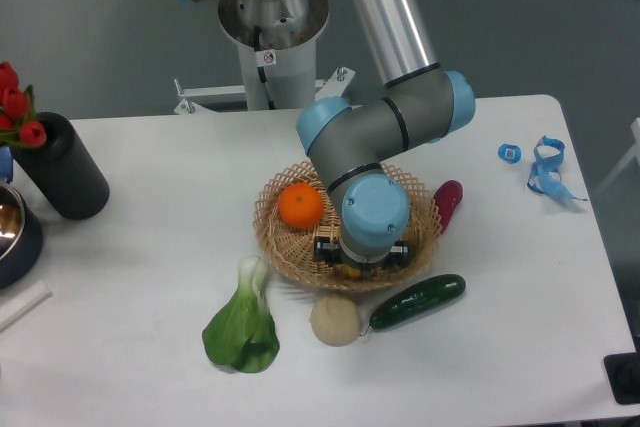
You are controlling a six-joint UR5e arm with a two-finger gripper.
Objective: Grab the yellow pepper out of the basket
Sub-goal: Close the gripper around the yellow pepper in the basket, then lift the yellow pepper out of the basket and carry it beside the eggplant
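Claw (355, 266) reaches for the yellow pepper (352, 269) (mostly hidden) in the basket (272, 209) on a white table (150, 267).

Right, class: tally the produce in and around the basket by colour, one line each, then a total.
Orange: 1, orange fruit
Yellow: 1, yellow pepper, mostly hidden under the gripper
Green: 2, cucumber, leafy green
Beige: 1, round ball
Dark red: 1, vegetable
Total: 6

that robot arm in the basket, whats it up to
The arm's gripper is down inside the wicker basket, at the yellow pepper, of which only a sliver shows under the wrist. The fingers have not closed on it. An orange sits in the basket too; a cucumber lies on the table beside it.
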